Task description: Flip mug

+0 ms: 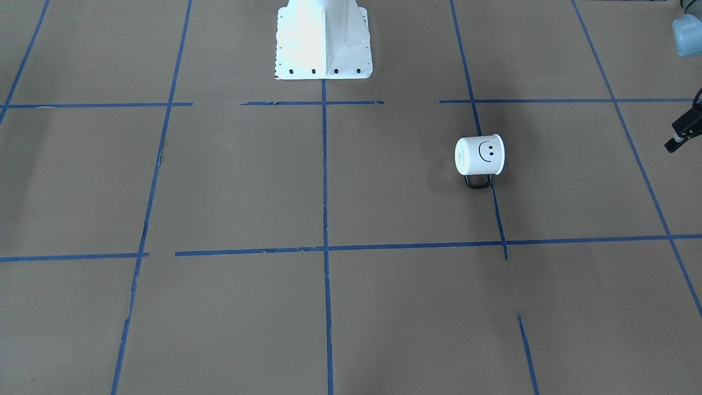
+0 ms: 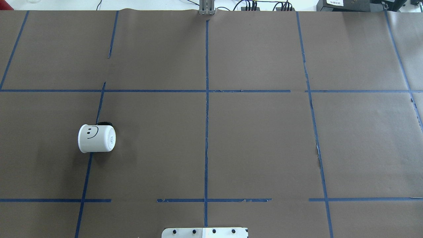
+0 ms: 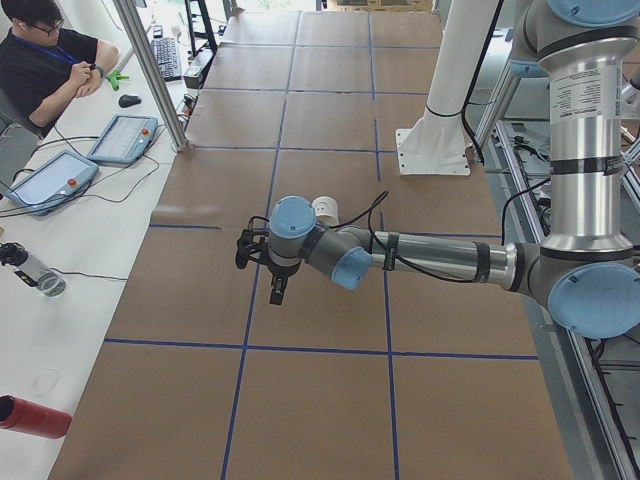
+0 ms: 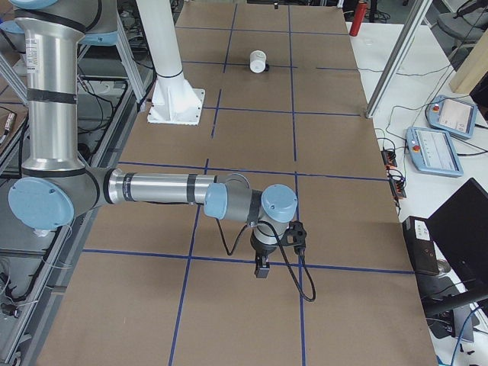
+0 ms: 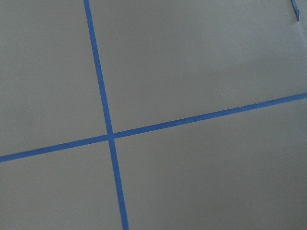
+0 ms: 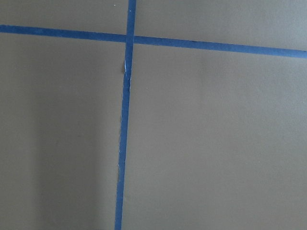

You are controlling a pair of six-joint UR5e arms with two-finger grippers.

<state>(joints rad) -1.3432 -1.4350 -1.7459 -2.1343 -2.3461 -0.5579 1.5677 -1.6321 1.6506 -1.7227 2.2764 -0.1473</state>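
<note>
The table (image 2: 264,148) is covered in brown paper and marked into squares by blue tape lines (image 2: 207,132). The left arm (image 3: 440,260) reaches out low over the table's left end, and the right arm (image 4: 152,187) does the same over the right end. A white pedestal (image 1: 323,38) stands at the robot's edge, midway along the table. The mug (image 2: 96,138) lies on its side on the robot's left half, across a tape line, well apart from both arms. Its flat bottom faces the table's middle and its flared rim faces the left end. The smiley is turned upward and the black handle (image 1: 478,182) is on the operators' side. The left hand (image 3: 278,292) and right hand (image 4: 263,268) point down above bare paper; I cannot tell whether either one's fingers are apart or together
</note>
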